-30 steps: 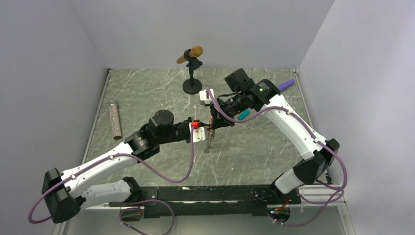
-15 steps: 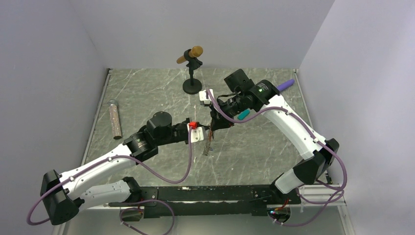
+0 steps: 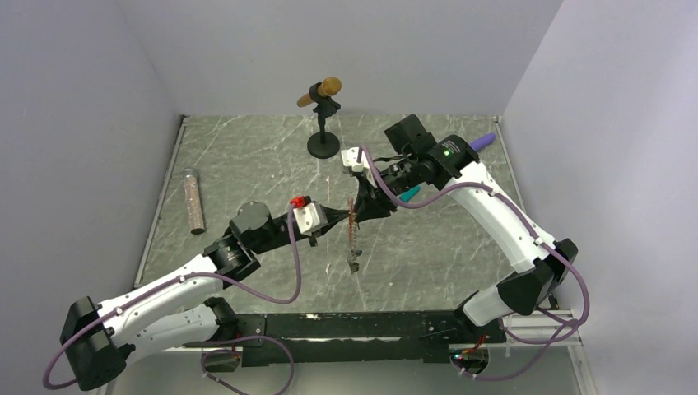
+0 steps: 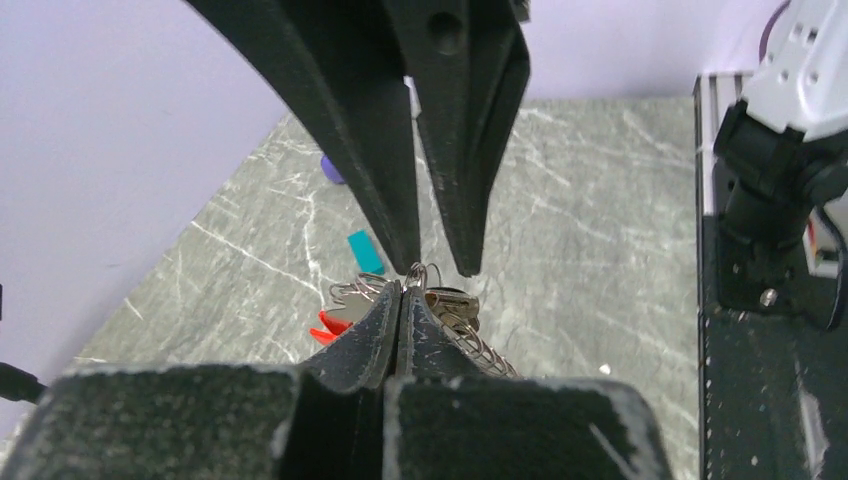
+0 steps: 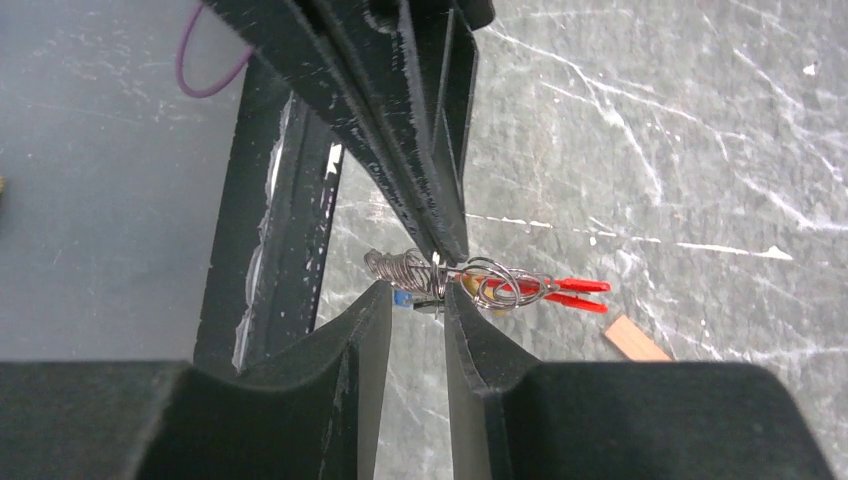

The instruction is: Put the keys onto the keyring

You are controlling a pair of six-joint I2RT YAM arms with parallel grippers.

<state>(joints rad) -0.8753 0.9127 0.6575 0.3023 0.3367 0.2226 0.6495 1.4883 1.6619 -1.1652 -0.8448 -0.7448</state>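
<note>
1. The left arm stretches low from the near-left base toward the desk (image 3: 247, 156) centre. The left end effector (image 3: 344, 216) has its fingers pressed together on the keyring (image 3: 354, 239).
2. The right arm arches in from the right, forearm angled down. The right end effector (image 3: 362, 206) meets the left one tip to tip, its fingers apart, straddling the bunch's top ring.
3. The overhead view alone shows the chain hanging straight down; contact with the desk cannot be told.
4. The right wrist view adds the red clip (image 5: 570, 290), a blue tag (image 5: 403, 298) and a tan block (image 5: 635, 340) on the desk below.
5. The left wrist view adds a teal block (image 4: 365, 252) lying flat.
6. The desk is grey, white-veined stone. The fingers are matt black and scuffed, and the chain is coiled silvery wire. Separate keys cannot be made out.
</note>
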